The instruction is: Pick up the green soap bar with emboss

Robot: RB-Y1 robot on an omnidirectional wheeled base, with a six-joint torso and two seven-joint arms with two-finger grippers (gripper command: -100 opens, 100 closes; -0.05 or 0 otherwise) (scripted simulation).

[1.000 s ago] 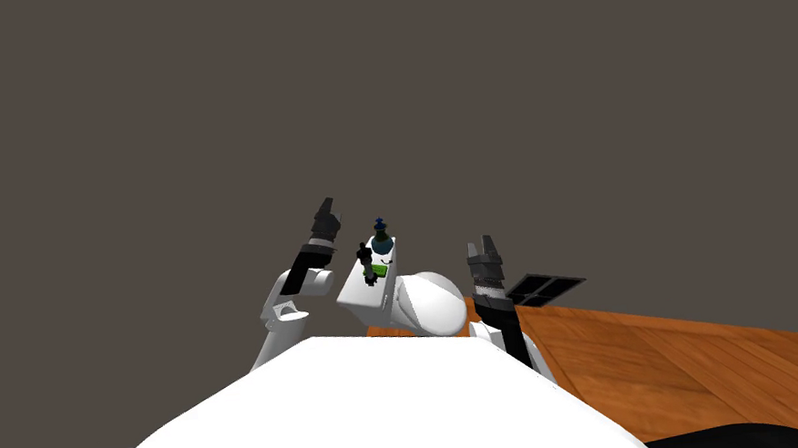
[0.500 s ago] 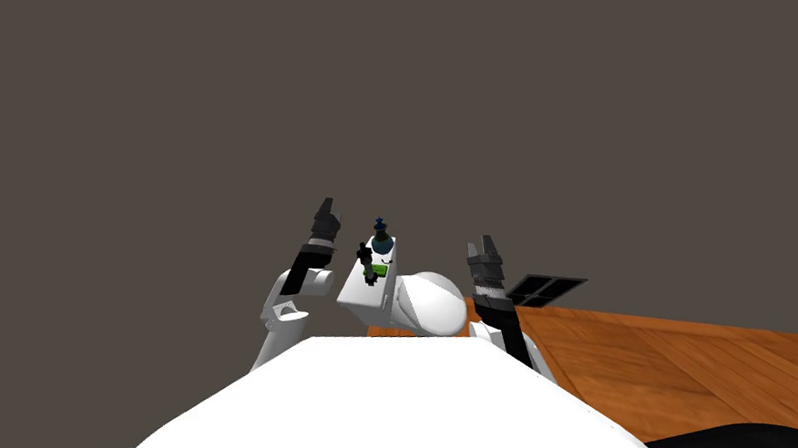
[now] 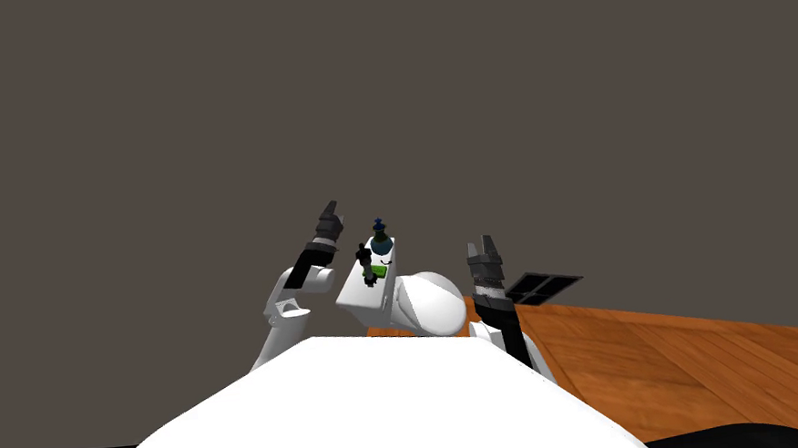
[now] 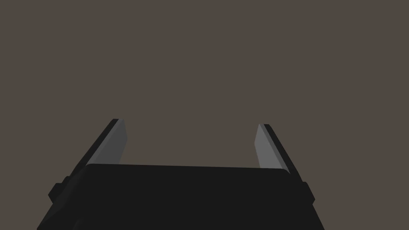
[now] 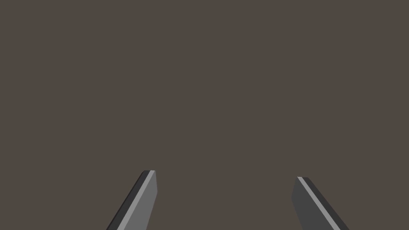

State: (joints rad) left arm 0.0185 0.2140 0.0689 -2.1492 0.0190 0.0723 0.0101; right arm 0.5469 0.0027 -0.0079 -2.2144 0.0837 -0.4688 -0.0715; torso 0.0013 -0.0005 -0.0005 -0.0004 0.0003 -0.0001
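The green soap bar (image 3: pixel 378 271) lies on top of a white box-shaped fixture (image 3: pixel 361 301) just ahead of me. Beside it on that top stand a dark blue bottle (image 3: pixel 380 235) and a small black object (image 3: pixel 364 258). My left gripper (image 3: pixel 329 214) is raised to the left of the box, a little higher than the soap and apart from it. In the left wrist view the left gripper (image 4: pixel 189 121) is open and holds nothing. My right gripper (image 3: pixel 483 250) is raised to the right of the box; in the right wrist view the right gripper (image 5: pixel 225 173) is open and holds nothing too.
A rounded white body (image 3: pixel 432 305) joins the box on its right. A dark panel (image 3: pixel 545 287) lies at the edge of the wooden floor (image 3: pixel 694 362). A plain grey-brown background lies behind everything. Black areas show at the bottom corners.
My left forearm and gripper have tilted slightly right, toward the white box. The right arm and the things on the box have stayed put.
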